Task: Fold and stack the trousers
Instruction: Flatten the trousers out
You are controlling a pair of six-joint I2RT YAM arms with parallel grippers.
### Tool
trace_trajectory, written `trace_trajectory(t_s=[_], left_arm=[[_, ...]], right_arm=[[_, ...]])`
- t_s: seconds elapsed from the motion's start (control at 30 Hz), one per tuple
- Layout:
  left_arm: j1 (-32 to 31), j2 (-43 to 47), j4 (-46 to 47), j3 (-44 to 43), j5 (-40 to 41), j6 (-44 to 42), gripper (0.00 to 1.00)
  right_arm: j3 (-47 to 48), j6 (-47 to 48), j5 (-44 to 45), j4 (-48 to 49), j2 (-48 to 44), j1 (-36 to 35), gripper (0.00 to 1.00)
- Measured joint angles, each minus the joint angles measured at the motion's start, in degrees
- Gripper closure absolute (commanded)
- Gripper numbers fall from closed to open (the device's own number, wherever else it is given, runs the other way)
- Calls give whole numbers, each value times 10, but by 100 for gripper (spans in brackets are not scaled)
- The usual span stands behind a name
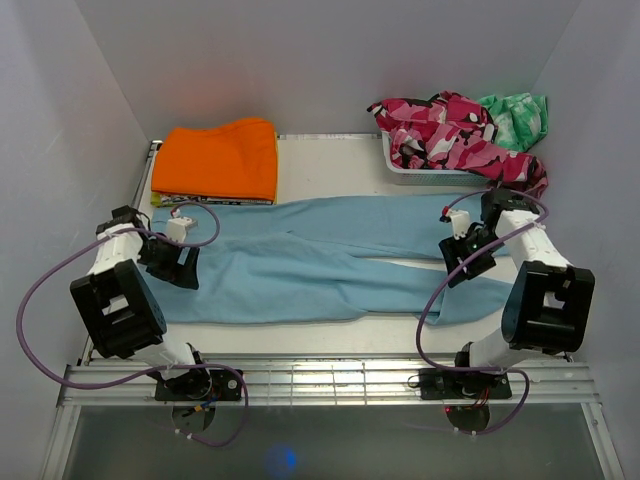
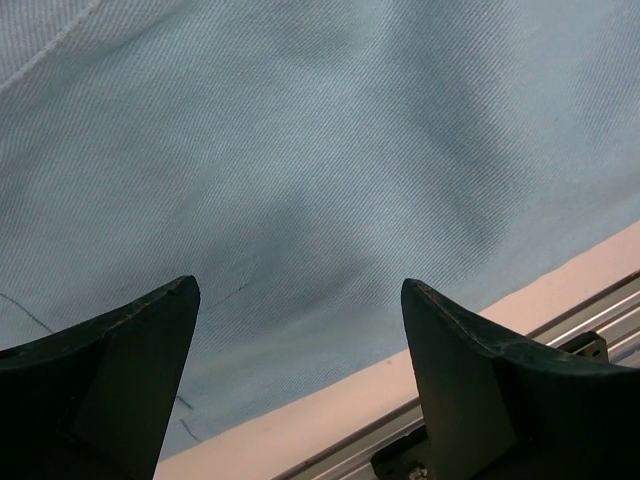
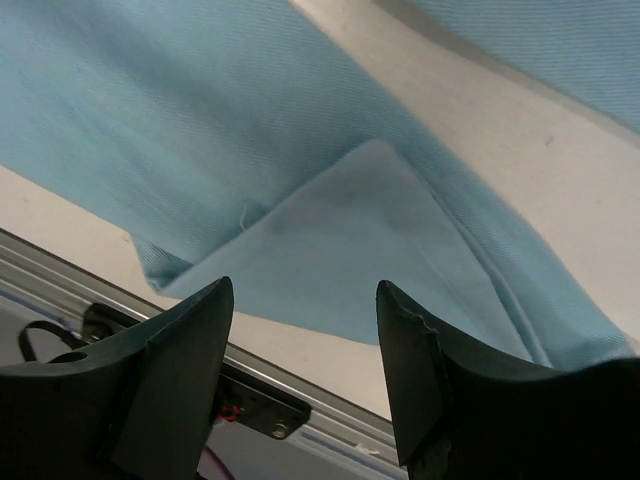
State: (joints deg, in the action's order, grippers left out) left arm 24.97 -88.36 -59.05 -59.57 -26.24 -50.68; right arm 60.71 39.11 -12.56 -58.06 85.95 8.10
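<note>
- Left gripper (image 2: 298,285): your left pincer has its fingers spread wide with nothing between them. It sits low over the wide waist end of the trousers. You cannot tell from the wrist view whether the tips touch the cloth.
- Orange garment (image 1: 215,160): folded, lying beyond your left gripper toward the far wall and apart from it. Its near edge is just beside the far edge of the trousers.
- Trousers (image 1: 320,255): light blue, spread flat across the table (image 1: 330,150). They run from under your left gripper to under your right one, with the legs pointing to the right gripper. A strip of bare table shows between the two legs near that gripper.
- Right gripper (image 3: 305,285): your right pincer is also parted and empty, over the leg ends. Directly below it a corner of the near leg is turned over, showing a paler face.
- Basket (image 1: 400,165): white, beyond your right gripper at the far wall. It is heaped with a pink camouflage garment (image 1: 440,130) and a green garment (image 1: 515,115). The pink one spills over the rim toward your right arm.
</note>
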Motion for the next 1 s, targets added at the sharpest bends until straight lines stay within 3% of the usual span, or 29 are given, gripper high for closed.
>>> trace_trajectory(t_s=[0.1, 0.2, 0.3, 0.37, 0.4, 0.47, 0.7, 0.73, 0.77, 0.8, 0.9, 1.0], left_arm=[[-3, 0, 25, 19, 4, 11, 7], [-4, 0, 48, 39, 17, 19, 7], [-4, 1, 76, 64, 35, 22, 7], [-4, 1, 90, 81, 50, 23, 8], [-4, 1, 97, 87, 56, 23, 7], [-5, 2, 104, 90, 61, 27, 8], [-8, 2, 118, 93, 73, 40, 9], [-8, 2, 120, 93, 73, 41, 9], [-8, 2, 121, 93, 73, 42, 9], [-8, 2, 122, 94, 74, 43, 9], [-8, 2, 124, 94, 73, 49, 8], [-8, 2, 126, 94, 71, 55, 8]], right_arm=[[-2, -60, -5, 16, 15, -24, 35], [-21, -103, 3, 46, 22, -46, 49], [-45, -124, 24, 67, 32, -56, 56], [-55, -131, 45, 76, 37, -56, 64], [-58, -133, 55, 79, 38, -56, 77], [-58, -134, 74, 87, 37, -56, 92], [-27, -126, 109, 76, 7, -53, 91], [-17, -121, 109, 70, -6, -52, 83], [-6, -118, 109, 65, -19, -51, 64], [2, -119, 108, 62, -28, -50, 57], [18, -126, 87, 55, -49, -50, 46], [12, -147, 72, 56, -34, -52, 45]])
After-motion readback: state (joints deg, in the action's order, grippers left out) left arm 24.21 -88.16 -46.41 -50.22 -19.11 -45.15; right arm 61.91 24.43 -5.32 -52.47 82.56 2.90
